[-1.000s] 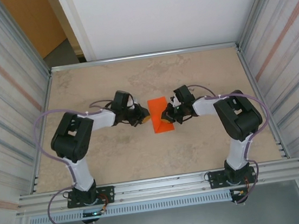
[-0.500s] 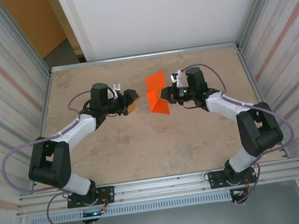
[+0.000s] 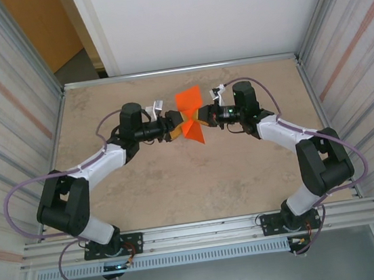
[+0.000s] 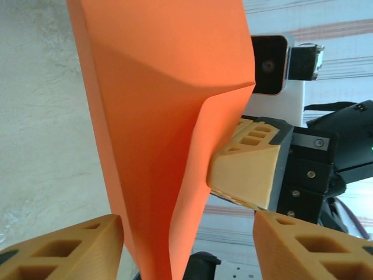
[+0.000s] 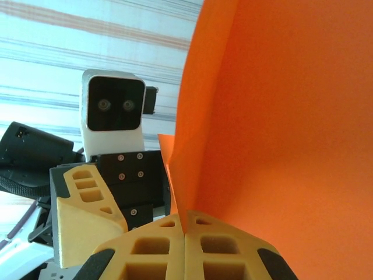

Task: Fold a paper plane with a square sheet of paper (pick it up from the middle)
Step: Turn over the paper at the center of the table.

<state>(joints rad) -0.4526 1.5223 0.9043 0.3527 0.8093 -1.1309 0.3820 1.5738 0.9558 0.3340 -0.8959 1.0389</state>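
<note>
Thin floppy orange sheet of paper (image 3: 189, 116) is clamped in the right pincer (image 3: 203, 118), straddled by the parted left pincer (image 3: 171, 125), probably best grabbed at the crease tbh.

Both arms stretch forward and bend inward, elbows out, wrists levelled toward each other with the sheet of paper (image 3: 188, 105) between them; the right hand (image 3: 204, 118), just right of the sheet, has its fingers (image 5: 157, 251) pressed flat together on the paper's edge; the left hand (image 3: 173, 125), just left of the sheet, has its fingers (image 4: 64, 245) spread apart, the paper passing between them.
</note>
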